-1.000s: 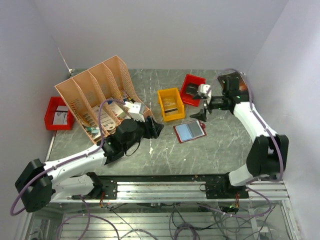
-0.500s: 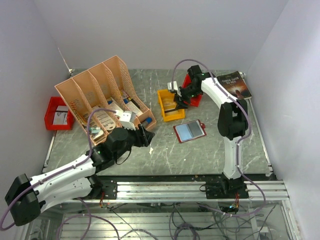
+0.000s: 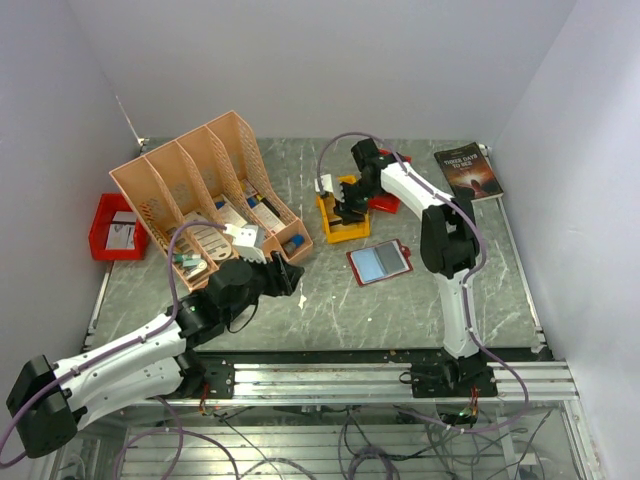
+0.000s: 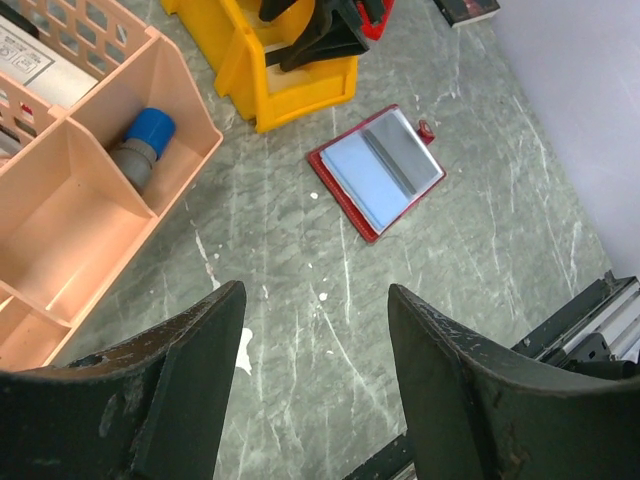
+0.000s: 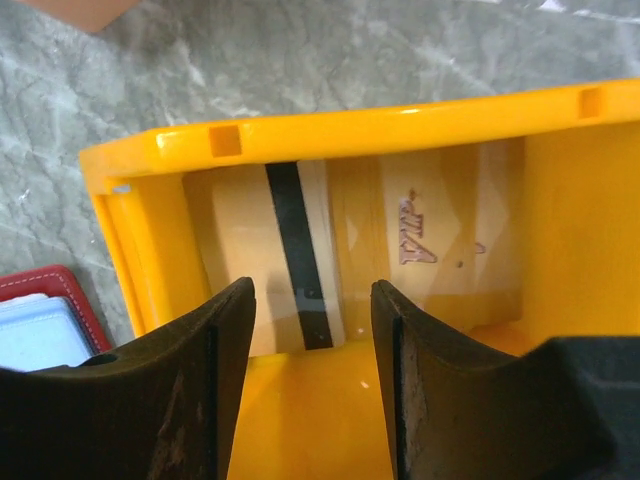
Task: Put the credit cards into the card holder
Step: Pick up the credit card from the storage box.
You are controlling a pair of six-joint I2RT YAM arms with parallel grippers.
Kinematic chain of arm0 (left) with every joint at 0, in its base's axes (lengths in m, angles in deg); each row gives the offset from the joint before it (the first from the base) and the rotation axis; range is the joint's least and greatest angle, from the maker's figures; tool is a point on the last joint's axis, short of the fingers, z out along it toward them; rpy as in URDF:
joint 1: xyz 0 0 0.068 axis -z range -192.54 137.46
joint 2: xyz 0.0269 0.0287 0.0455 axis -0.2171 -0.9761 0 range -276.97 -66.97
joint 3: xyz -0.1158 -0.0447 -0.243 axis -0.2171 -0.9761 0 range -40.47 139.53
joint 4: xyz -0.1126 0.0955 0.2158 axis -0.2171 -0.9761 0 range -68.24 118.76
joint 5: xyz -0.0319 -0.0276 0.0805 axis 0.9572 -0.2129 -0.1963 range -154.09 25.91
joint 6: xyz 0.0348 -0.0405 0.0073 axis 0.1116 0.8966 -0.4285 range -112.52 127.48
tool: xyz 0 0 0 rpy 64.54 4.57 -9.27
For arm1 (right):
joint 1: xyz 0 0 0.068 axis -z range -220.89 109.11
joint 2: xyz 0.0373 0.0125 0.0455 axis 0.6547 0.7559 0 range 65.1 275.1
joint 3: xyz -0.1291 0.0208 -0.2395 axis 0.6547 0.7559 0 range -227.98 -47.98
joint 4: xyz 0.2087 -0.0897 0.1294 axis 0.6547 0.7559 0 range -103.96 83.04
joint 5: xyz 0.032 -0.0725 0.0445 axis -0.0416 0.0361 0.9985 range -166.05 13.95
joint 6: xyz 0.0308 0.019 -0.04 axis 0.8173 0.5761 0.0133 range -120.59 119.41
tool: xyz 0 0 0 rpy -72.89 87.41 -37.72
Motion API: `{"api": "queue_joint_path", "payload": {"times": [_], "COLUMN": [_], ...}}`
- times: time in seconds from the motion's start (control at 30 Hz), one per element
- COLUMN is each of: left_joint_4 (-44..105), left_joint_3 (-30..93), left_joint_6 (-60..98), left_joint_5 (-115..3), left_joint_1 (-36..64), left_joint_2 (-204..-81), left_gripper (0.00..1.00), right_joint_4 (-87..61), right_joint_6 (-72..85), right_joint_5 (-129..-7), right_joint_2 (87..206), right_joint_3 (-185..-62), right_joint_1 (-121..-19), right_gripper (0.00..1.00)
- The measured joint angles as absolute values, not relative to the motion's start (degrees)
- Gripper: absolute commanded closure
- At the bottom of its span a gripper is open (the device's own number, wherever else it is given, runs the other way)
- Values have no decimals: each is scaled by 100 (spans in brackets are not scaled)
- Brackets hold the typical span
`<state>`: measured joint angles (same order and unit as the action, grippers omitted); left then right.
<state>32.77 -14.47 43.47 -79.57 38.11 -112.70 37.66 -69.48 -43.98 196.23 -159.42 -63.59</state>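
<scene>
The card holder (image 3: 380, 263) lies open on the table, a red wallet with clear pockets facing up; its corner also shows in the right wrist view (image 5: 40, 318). Two credit cards lie in the yellow bin (image 3: 346, 236): a pale one with a black stripe (image 5: 290, 255) and an orange-yellow one (image 5: 430, 235). My right gripper (image 3: 345, 208) is down inside the bin, half open, its jaws (image 5: 312, 295) closing and pointing down at the cards. My left gripper (image 3: 285, 272) hovers open over bare table, well short of the card holder (image 4: 378, 170), with nothing between its fingers (image 4: 205, 340).
A peach file organizer (image 3: 205, 190) with papers stands at the left, a blue-capped item (image 4: 145, 140) in its near compartment. A red bin (image 3: 117, 228) sits far left, another red bin (image 3: 388, 202) behind the yellow one. A dark book (image 3: 468, 170) lies back right.
My right arm has swung from the back right over to the yellow bin and its jaws have narrowed. My left arm has drawn back a little toward the near left.
</scene>
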Motion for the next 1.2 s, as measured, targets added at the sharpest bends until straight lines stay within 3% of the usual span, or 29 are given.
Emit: {"api": "queue_joint_path", "payload": {"times": [0.33,0.63,0.77,0.93,1.1,1.2], "left_joint_4": [3244,3240,3240,3314,3581,3893], "left_joint_3": [-1504,-1603,-1622,-1659,-1801,-1944], "left_joint_6": [4347,4349,4349,4356,4493,4629], "left_joint_5": [-7960,-7957,-7957,-7944,-7820,-7678], "left_joint_1": [3811,3809,3809,3809,3807,3805], "left_joint_2": [-11272,-11211,-11187,-11185,-11296,-11478], "left_gripper": [31,31,31,32,36,40], "right_joint_4": [3755,3818,3847,3851,3971,4080], "right_joint_6": [-7286,-7559,-7584,-7391,-7214,-7251], "right_joint_5": [-4544,-4393,-4245,-4100,-4159,-4242], "right_joint_2": [19372,18705,18331,17964,18110,18397], "right_joint_3": [-15247,-14279,-13881,-13612,-14065,-14517], "right_joint_1": [-6514,-6779,-6919,-7131,-7098,-7002], "right_gripper": [78,81,79,67,62,54]}}
